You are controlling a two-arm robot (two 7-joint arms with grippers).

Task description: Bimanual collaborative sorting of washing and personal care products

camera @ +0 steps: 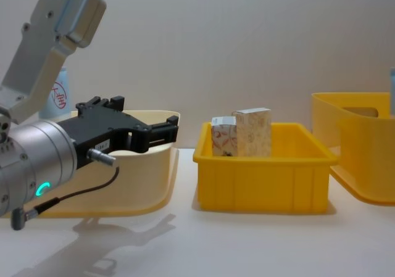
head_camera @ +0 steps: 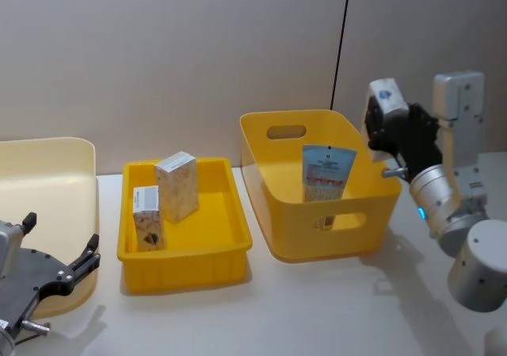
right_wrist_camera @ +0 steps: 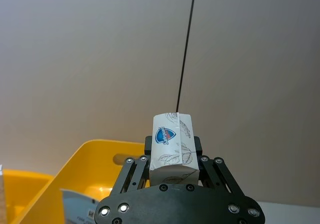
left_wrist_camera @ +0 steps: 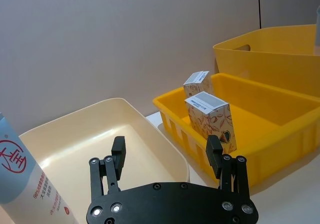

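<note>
Even, bright overhead light is falling throughout; the left gripper (camera: 162,131) is casting a soft shadow toward 6 o'clock on the table (camera: 247,246). Focus is holding sharp.

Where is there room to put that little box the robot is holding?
The deep yellow bin has bare floor left of the pale-blue tube. The shallow yellow tray is free right of its two floral cartons; its left side is crowded.
</note>
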